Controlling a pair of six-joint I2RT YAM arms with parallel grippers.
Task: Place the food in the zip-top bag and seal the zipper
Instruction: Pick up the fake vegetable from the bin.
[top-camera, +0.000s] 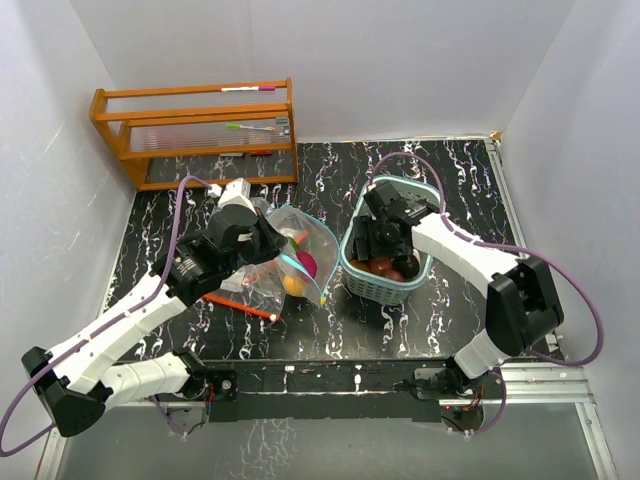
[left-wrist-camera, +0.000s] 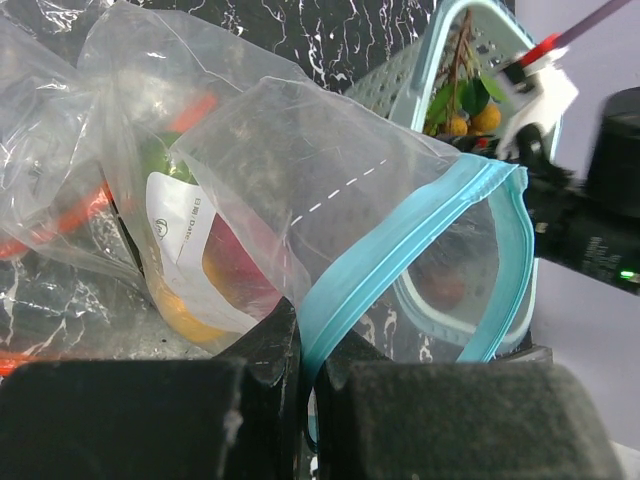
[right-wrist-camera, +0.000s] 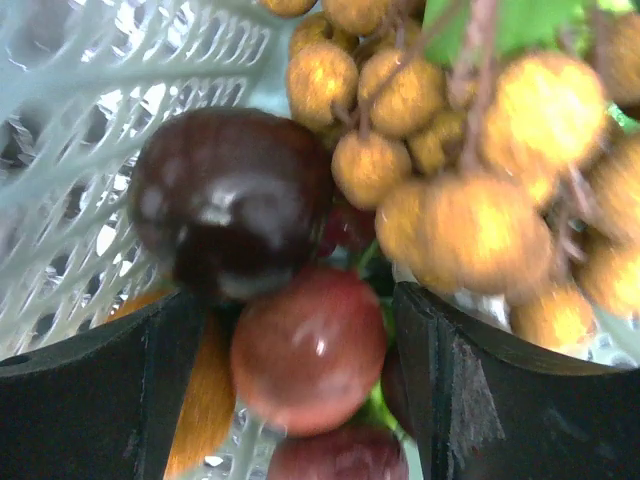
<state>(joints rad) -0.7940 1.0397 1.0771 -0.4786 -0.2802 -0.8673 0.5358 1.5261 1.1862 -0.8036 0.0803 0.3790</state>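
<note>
The clear zip-top bag (top-camera: 300, 255) lies left of centre, its teal zipper mouth (left-wrist-camera: 400, 250) gaping toward the basket. Orange (top-camera: 293, 284) and dark red (left-wrist-camera: 235, 270) food sits inside it. My left gripper (top-camera: 272, 245) is shut on the bag's zipper rim (left-wrist-camera: 308, 350). My right gripper (top-camera: 385, 255) reaches down into the teal lattice basket (top-camera: 430, 195). It is open, its fingers (right-wrist-camera: 90, 400) on either side of a round red fruit (right-wrist-camera: 308, 345). A dark red fruit (right-wrist-camera: 230, 200) and a cluster of brown-yellow nuts (right-wrist-camera: 450, 150) lie just beyond it.
A wooden rack (top-camera: 200, 130) stands at the back left with markers on it. A red pen (top-camera: 240, 306) and crumpled clear plastic (left-wrist-camera: 40, 200) lie beside the bag on the black marbled table (top-camera: 470, 170). White walls close in on three sides.
</note>
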